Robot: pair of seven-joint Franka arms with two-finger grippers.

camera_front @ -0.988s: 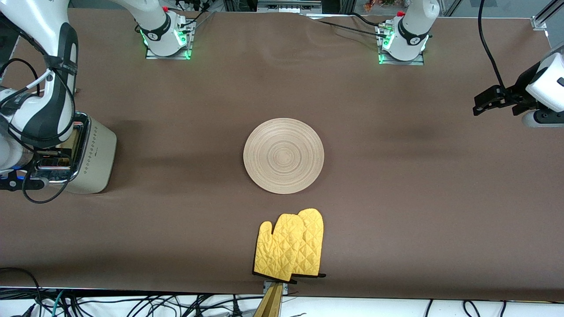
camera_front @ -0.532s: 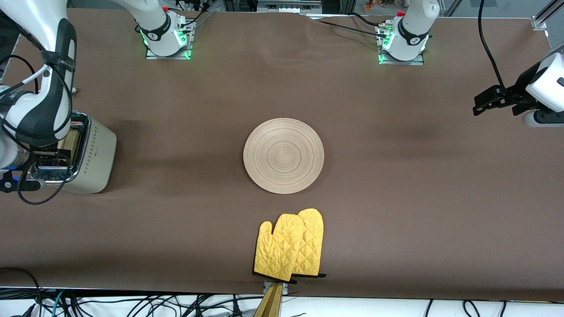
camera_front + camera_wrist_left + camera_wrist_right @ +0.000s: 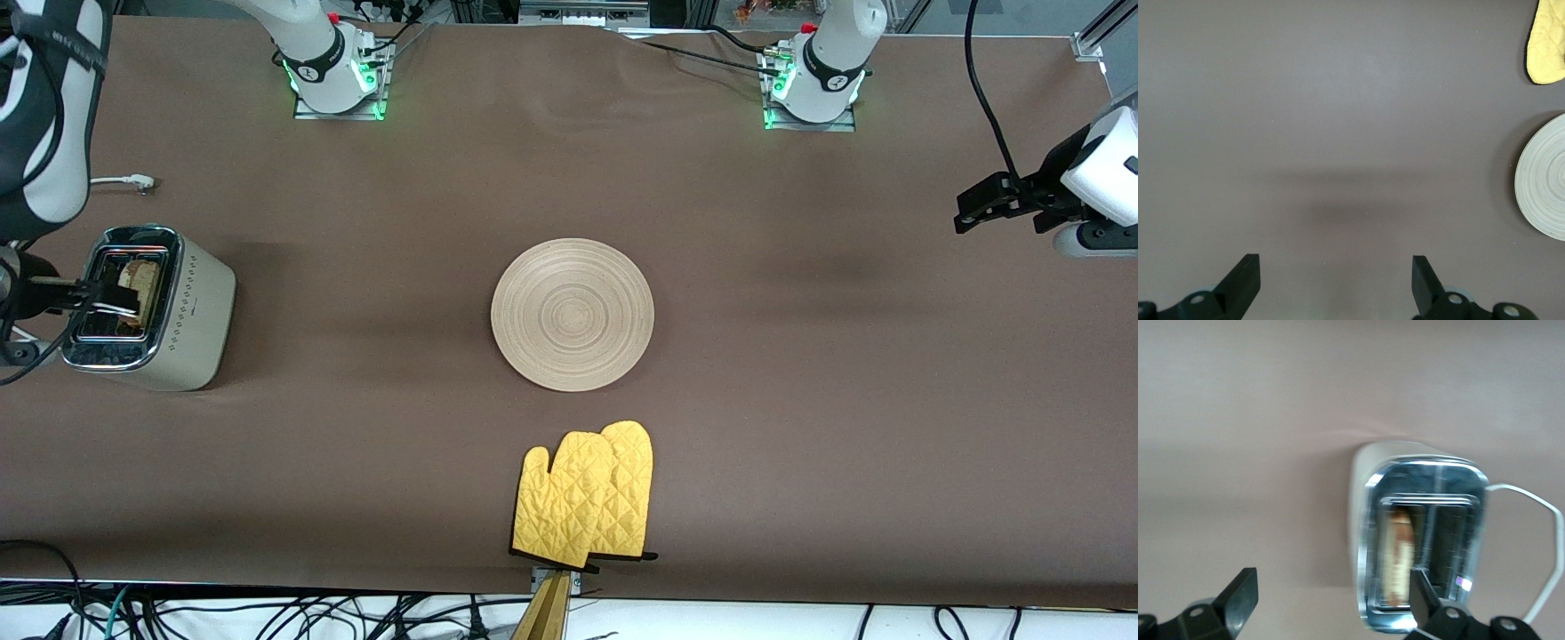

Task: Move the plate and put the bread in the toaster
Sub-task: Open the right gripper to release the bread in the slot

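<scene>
At the bench's right-arm end, the light-brown crusted bread slice [image 3: 140, 281] sits in the cream chrome-topped toaster [image 3: 182, 313], so right gripper [image 3: 1331, 603] hangs above, fingers wide, empty. The pale grooved wooden plate [image 3: 573, 314] lies mid-bench; left gripper [image 3: 1336, 283] waits, fingers wide.

The round, ringed wooden plate [image 3: 573, 315] is laid flat at mid-table. The bread [image 3: 142, 279] is lodged in one slot of the cream toaster [image 3: 191, 311] at the right arm's end.
</scene>
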